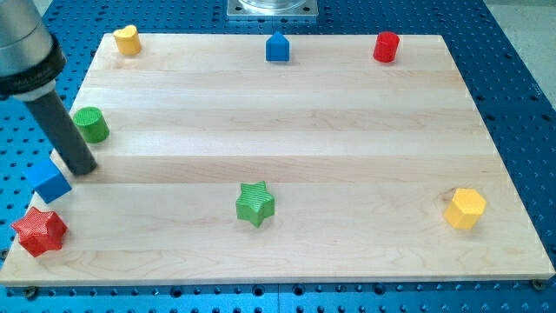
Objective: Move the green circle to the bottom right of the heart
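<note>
The green circle [91,125] is a short green cylinder near the board's left edge. The yellow heart [128,40] sits at the top left corner of the board, well above the circle. My tip [82,169] is the lower end of the dark rod, which slants down from the view's upper left. It rests just below and slightly left of the green circle, close to it, and just above right of a blue cube [48,179]. I cannot tell if the rod touches the circle.
A red star [39,231] lies at the bottom left corner. A green star [254,203] is at bottom centre, a yellow hexagon [465,208] at bottom right. A blue house-shaped block [277,47] and a red cylinder [386,47] stand along the top edge.
</note>
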You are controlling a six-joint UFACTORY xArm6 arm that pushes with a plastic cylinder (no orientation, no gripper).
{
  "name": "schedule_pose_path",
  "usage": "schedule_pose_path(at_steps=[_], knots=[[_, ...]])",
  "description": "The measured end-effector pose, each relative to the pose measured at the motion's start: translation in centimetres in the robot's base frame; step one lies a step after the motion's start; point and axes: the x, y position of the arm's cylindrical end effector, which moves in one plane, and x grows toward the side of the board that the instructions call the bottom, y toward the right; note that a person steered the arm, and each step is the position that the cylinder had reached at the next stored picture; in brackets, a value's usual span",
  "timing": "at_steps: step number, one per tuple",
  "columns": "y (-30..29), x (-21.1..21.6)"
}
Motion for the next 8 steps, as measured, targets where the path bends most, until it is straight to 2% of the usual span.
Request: schedule_pose_path(at_steps=[1,2,3,4,5,6,7,8], knots=[[-3.8,-0.4],[-5.1,1.5],[-0.3,3.1],[1.0,2.0],[1.5,-3.0],[1.3,-5.1],[-2.3,-3.8],[-1.3,-8.0]])
